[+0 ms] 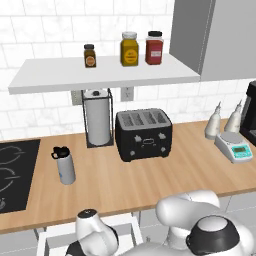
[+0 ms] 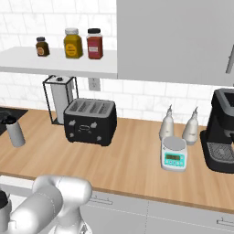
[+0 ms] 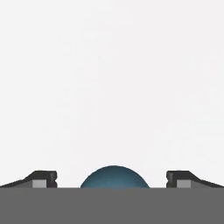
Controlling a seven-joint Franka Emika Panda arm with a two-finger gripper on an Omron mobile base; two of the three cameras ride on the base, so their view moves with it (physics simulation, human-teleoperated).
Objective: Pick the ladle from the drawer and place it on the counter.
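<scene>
In the hand view my gripper is open and held close over a plain white surface, the inside of the drawer. Its two dark fingertips stand wide apart. Between them rises a rounded blue dome, part of the ladle; a gap shows on each side, and the rest of the ladle is hidden. In the left base view the arm bends down into the open white drawer below the front edge of the wood counter.
On the counter stand a black toaster, a paper towel holder, a grey flask, a scale, two squeeze bottles and a coffee machine. The black cooktop lies left. A shelf holds three jars.
</scene>
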